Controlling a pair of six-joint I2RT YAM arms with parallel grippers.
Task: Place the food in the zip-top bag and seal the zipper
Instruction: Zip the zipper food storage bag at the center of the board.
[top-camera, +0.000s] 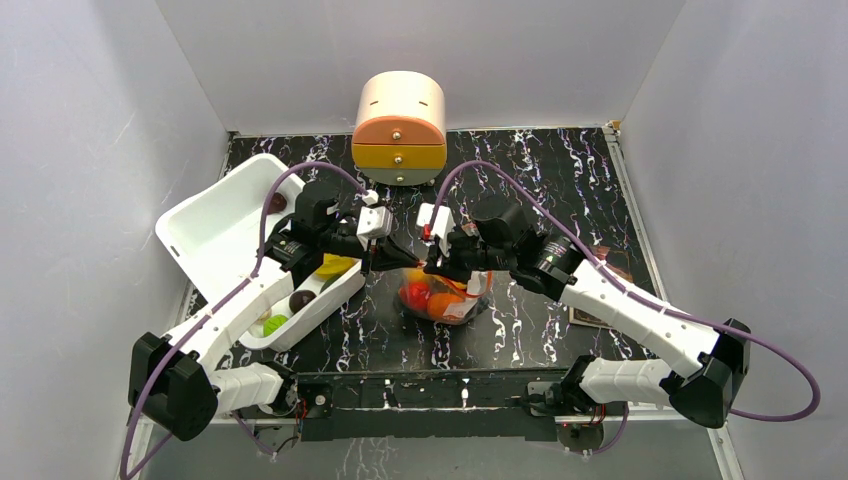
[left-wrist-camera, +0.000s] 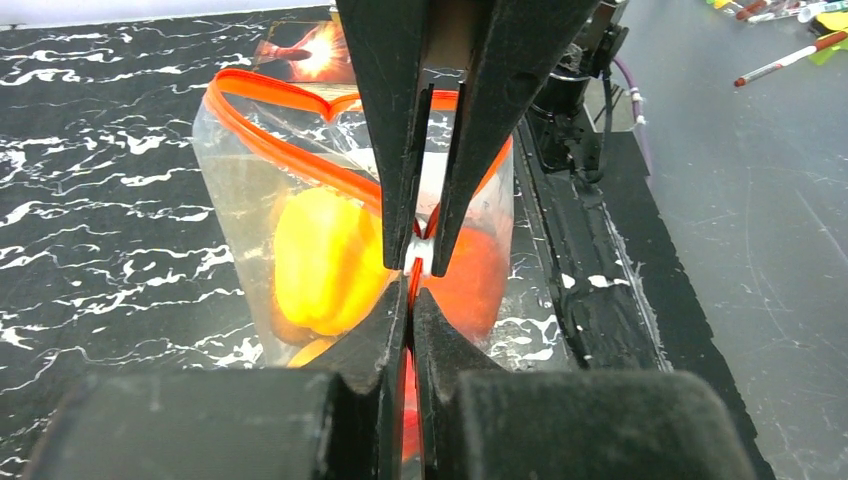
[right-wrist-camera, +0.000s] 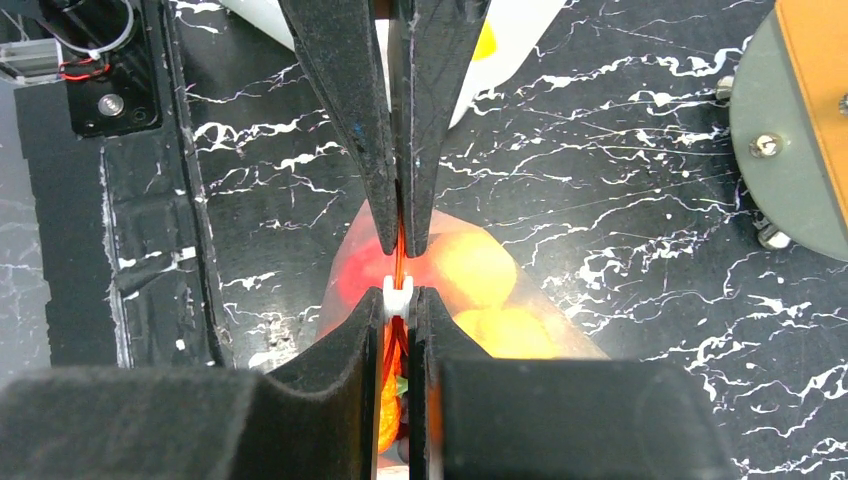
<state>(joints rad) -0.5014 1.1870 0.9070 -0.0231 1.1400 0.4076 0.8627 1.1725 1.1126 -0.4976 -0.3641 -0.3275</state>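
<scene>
The clear zip-top bag (top-camera: 445, 300) hangs just above the black table, held up between both grippers. It holds food: a yellow pepper (left-wrist-camera: 325, 260), a red-orange piece (left-wrist-camera: 475, 280) and yellow pieces (right-wrist-camera: 480, 270). My left gripper (left-wrist-camera: 411, 292) is shut on the red-orange zipper strip (left-wrist-camera: 290, 95), whose far part gapes open in a loop. My right gripper (right-wrist-camera: 400, 296) is shut on the white slider tab (right-wrist-camera: 398, 297), fingertip to fingertip with the left one. In the top view the left gripper (top-camera: 398, 262) and the right gripper (top-camera: 428, 266) meet over the bag.
A white tub (top-camera: 215, 235) lies tilted at the left under my left arm, with yellow (top-camera: 335, 265), dark brown (top-camera: 300, 300) and green (top-camera: 272, 323) food in it. A peach-and-yellow drawer box (top-camera: 400, 128) stands at the back. A brown card (top-camera: 605, 290) lies under my right arm.
</scene>
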